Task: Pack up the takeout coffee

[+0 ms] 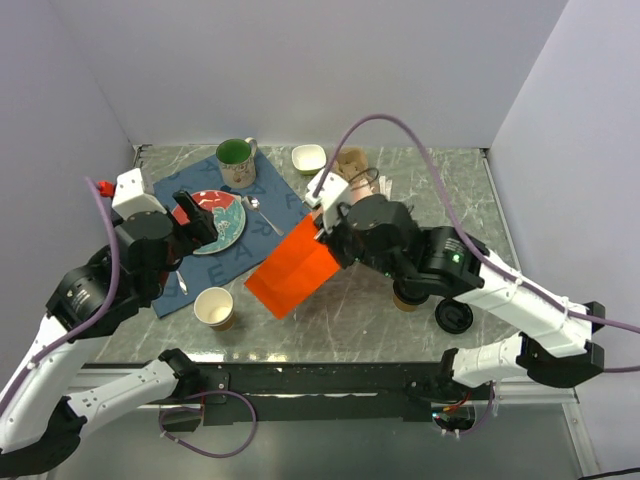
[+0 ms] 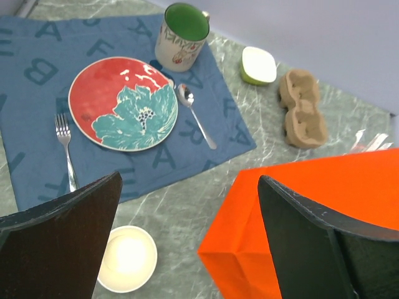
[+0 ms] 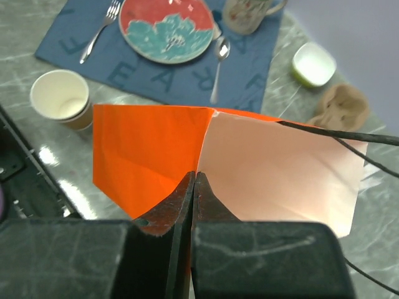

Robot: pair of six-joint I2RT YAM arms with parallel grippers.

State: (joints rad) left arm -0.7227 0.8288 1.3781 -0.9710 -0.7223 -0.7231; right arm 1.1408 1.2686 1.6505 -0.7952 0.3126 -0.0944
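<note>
My right gripper (image 1: pixel 322 235) (image 3: pixel 194 174) is shut on the top edge of an orange paper bag (image 1: pixel 295 265) (image 3: pixel 143 149) and holds it tilted, mouth toward the arm, its pale inside showing. A small brown cup (image 1: pixel 405 298) peeks out under the right arm, its top hidden. A round black lid (image 1: pixel 453 316) lies beside it. My left gripper (image 1: pixel 197 225) (image 2: pixel 190 179) is open and empty, above the table between the bag (image 2: pixel 312 205) and a lidless tan cup (image 1: pixel 214 308) (image 2: pixel 126 258).
A blue placemat (image 1: pixel 280 205) holds a red and teal plate (image 1: pixel 215 220), a fork (image 2: pixel 64 146), a spoon (image 2: pixel 194 115) and a green-lined mug (image 1: pixel 237 160). A small green bowl (image 1: pixel 308 157) and a cardboard cup carrier (image 1: pixel 350 165) stand at the back.
</note>
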